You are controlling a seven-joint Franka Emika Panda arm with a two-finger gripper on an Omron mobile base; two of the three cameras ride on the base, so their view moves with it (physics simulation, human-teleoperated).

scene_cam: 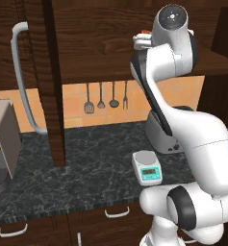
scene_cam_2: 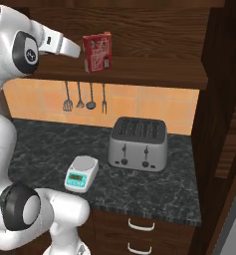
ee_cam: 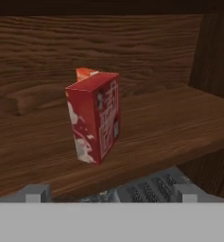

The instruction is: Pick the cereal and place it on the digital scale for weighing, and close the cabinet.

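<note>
The cereal (ee_cam: pixel 94 123), a red box with a whitish picture, stands upright near the front of the open cabinet's shelf (ee_cam: pixel 170 123). A narrower orange-red box (ee_cam: pixel 86 73) peeks out behind it. My gripper (ee_cam: pixel 111 194) is open and level with the shelf, a short way in front of the box and not touching it. In the right base view the gripper (scene_cam_2: pixel 77 49) is just left of the cereal (scene_cam_2: pixel 97 51). The digital scale (scene_cam_2: pixel 81 173) sits on the dark counter below with nothing on its plate; it is also seen as the scale (scene_cam: pixel 147 167). The cabinet door (scene_cam: pixel 53 81) stands open.
A grey toaster (scene_cam_2: pixel 138 143) stands on the counter right of the scale. A coffee machine (scene_cam: pixel 0 144) sits at the far left. Utensils (scene_cam: pixel 106 96) hang on the tiled wall. Another open door (scene_cam_2: pixel 229 124) is at the right. Drawers (scene_cam_2: pixel 139 226) run below the counter.
</note>
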